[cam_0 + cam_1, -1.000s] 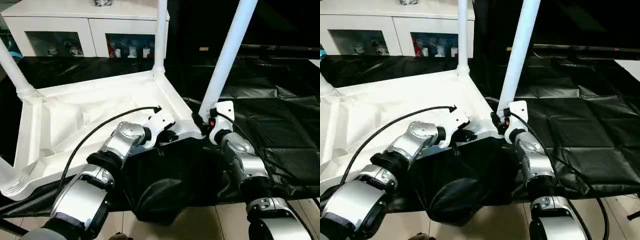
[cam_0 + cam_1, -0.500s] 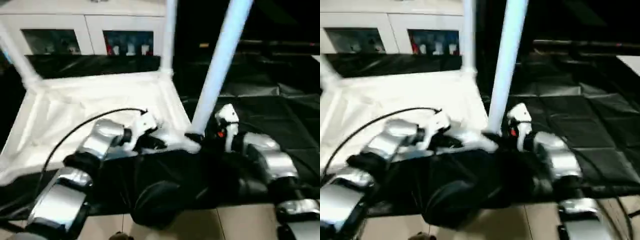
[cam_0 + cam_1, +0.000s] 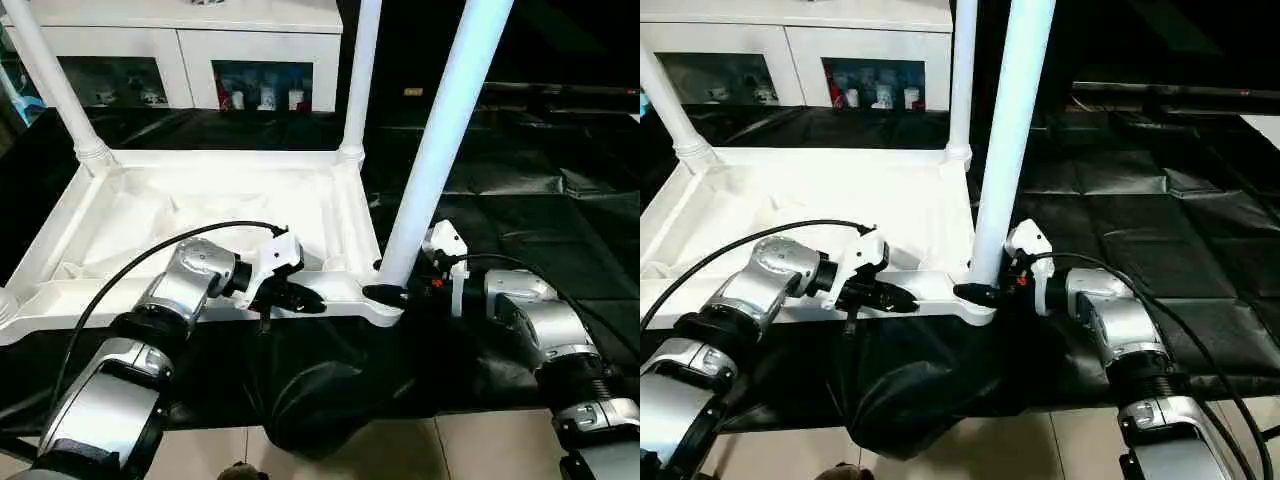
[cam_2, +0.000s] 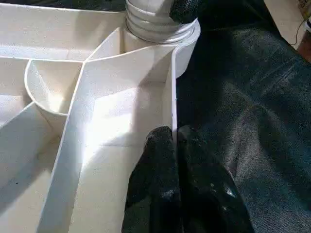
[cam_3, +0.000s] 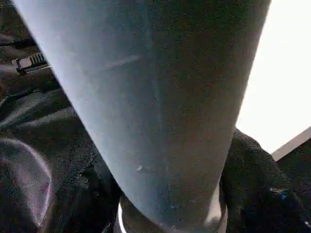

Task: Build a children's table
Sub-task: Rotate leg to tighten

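The white tabletop (image 3: 200, 200) lies upside down on black sheeting, ribs facing up. White legs stand in its far left (image 3: 55, 85), far right (image 3: 360, 80) and near right (image 3: 440, 140) corner sockets. My left gripper (image 3: 303, 298) is shut on the near rim; the left wrist view shows its fingertips (image 4: 163, 145) pinching that thin wall (image 4: 173, 97). My right gripper (image 3: 392, 293) is closed round the foot of the near right leg (image 5: 160, 97), one finger (image 5: 255, 194) on each side of the tube.
A white glass-door cabinet (image 3: 180, 50) stands behind the work surface. Black sheeting (image 3: 520, 180) covers the surface, and a fold of it (image 3: 310, 400) hangs over the front edge above the tiled floor (image 3: 480, 450). A black cable (image 3: 130, 275) arcs over my left forearm.
The tabletop has swung round and now sits square to the cabinet, its near right leg more upright. Both grippers stayed at that corner. My right forearm now reaches in from the right.
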Tool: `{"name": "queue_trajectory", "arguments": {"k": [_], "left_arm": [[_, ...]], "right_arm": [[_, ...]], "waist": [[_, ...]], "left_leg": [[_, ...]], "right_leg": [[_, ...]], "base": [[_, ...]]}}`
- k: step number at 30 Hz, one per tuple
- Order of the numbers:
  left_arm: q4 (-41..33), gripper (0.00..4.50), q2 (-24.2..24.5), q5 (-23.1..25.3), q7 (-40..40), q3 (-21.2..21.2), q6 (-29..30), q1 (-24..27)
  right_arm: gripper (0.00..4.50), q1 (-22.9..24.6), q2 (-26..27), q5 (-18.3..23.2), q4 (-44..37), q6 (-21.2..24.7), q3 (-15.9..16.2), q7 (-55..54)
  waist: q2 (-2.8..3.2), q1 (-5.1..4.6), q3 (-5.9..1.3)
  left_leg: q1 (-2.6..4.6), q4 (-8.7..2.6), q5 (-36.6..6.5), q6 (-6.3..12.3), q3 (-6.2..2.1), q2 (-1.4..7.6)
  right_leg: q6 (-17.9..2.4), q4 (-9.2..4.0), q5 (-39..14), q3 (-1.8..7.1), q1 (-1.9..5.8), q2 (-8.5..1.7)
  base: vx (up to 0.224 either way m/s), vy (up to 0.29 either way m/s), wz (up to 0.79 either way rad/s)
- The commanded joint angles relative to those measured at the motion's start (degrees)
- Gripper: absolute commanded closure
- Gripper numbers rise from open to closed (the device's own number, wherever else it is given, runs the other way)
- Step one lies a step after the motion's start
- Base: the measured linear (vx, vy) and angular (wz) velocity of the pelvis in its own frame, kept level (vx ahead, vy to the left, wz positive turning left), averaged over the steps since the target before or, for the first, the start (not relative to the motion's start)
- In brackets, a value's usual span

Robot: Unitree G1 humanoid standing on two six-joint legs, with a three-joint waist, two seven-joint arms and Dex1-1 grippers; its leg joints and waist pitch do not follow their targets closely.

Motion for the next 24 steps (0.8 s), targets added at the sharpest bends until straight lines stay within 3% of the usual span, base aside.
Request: {"name": "queue_trajectory", "arguments": {"k": [1,3,5,6,8,9,11,13,15,20,21,24], "left_arm": [[-0.3,4.50,-1.8,-0.5,4.6,1.3,-1.0,-0.8],[1.1,4.50,-3.0,0.3,9.1,1.7,-0.6,-1.7],[2.6,4.50,-4.2,1.0,13.6,2.1,0.3,-2.8],[3.4,4.50,-5.2,1.1,16.1,2.4,0.8,-3.5],[5.2,4.50,-8.3,1.2,21.9,3.3,1.3,-5.0],[5.2,4.50,-8.3,1.2,21.9,3.3,1.3,-5.0],[6.7,4.50,-11.0,1.8,26.9,3.5,1.8,-6.3],[7.6,4.50,-13.5,1.9,30.6,3.8,2.5,-7.4],[8.4,4.50,-15.2,2.1,33.1,3.9,2.7,-8.1],[8.2,4.50,-15.8,2.2,30.9,3.0,1.5,-7.7],[8.2,4.50,-15.8,2.2,30.9,3.0,1.5,-7.7],[7.1,4.50,-14.4,1.7,25.4,2.3,-0.1,-6.3]], "right_arm": [[2.12,1.8,0.9,-0.3,-0.7,3.2,1.5,-0.3],[2.12,2.2,1.8,-0.6,-0.5,3.6,0.6,-3.7],[2.12,2.4,3.5,-1.4,0.8,2.7,-0.8,-9.6],[2.12,2.3,4.8,-1.9,2.0,2.0,-2.0,-13.9],[2.12,1.9,8.8,-2.1,5.0,1.8,-5.7,-25.7],[2.12,1.9,8.8,-2.1,5.0,1.8,-5.7,-25.7],[2.12,1.1,12.3,-1.8,7.2,1.8,-8.9,-36.0],[2.12,0.0,15.6,-1.7,8.9,1.6,-10.8,-43.8],[2.12,-1.0,18.2,-2.3,9.9,1.0,-10.8,-47.2],[2.12,-2.2,20.4,-2.7,9.7,0.0,-9.0,-44.4],[1.56,-2.2,20.4,-2.7,9.7,0.0,-9.0,-44.4],[1.37,-2.2,19.1,-2.4,8.3,0.5,-8.0,-40.4]], "waist": [[-0.27,0.08,-3.59],[-0.32,0.18,-3.62],[-0.35,0.21,-3.39],[-0.59,0.07,-3.39],[-0.38,-0.35,-3.33],[-0.38,-0.35,-3.33],[-0.21,-0.77,-3.30],[0.13,-0.97,-3.35],[0.07,-1.21,-3.37],[-0.11,-1.13,-3.39],[-0.07,-1.13,-3.38],[-0.23,-1.20,-3.39]], "left_leg": [[1.48,-3.68,-13.4,1.65,-0.94,2.19],[1.50,-3.66,-13.5,1.66,-0.96,2.18],[1.88,-3.84,-16.1,0.17,-1.04,2.13],[1.79,-3.87,-16.3,-0.04,-1.08,2.04],[1.88,-4.21,-17.8,-1.68,-1.47,2.01],[1.88,-4.21,-17.8,-1.68,-1.47,2.01],[2.25,-4.26,-19.9,-2.21,-1.47,2.01],[2.03,-4.38,-19.7,-2.38,-1.56,1.94],[2.09,-4.35,-20.0,-2.47,-1.47,1.84],[1.63,-4.28,-18.2,-0.69,-1.40,1.69],[1.68,-4.28,-18.2,-0.57,-1.37,1.71],[1.42,-4.33,-18.1,-0.07,-1.47,1.70]], "right_leg": [[-14.3,-3.96,-8.3,2.36,2.40,-3.39],[-14.2,-3.96,-8.5,2.37,2.42,-3.45],[-13.1,-4.58,-13.8,2.51,1.93,-3.68],[-12.6,-4.70,-14.8,2.50,1.99,-3.71],[-11.1,-5.00,-18.5,2.46,1.81,-3.78],[-11.1,-5.00,-18.5,2.46,1.81,-3.78],[-10.7,-5.32,-18.7,2.56,1.38,-3.66],[-10.6,-5.25,-18.0,2.56,1.52,-3.63],[-10.5,-5.35,-17.2,2.59,1.46,-3.48],[-10.2,-5.23,-14.7,2.55,1.96,-3.46],[-10.2,-5.26,-14.8,2.56,1.92,-3.45],[-10.0,-5.27,-15.5,2.50,2.15,-3.55]], "base": [[0.000,0.000,0.00],[0.000,0.000,0.00],[0.000,0.000,0.00],[0.000,0.000,0.00],[0.000,0.000,0.00],[0.000,0.000,0.00],[0.000,0.000,0.00],[0.000,0.000,0.00],[0.000,0.000,0.00],[0.000,0.000,0.00],[0.000,0.000,0.00],[0.000,0.000,0.00]]}}
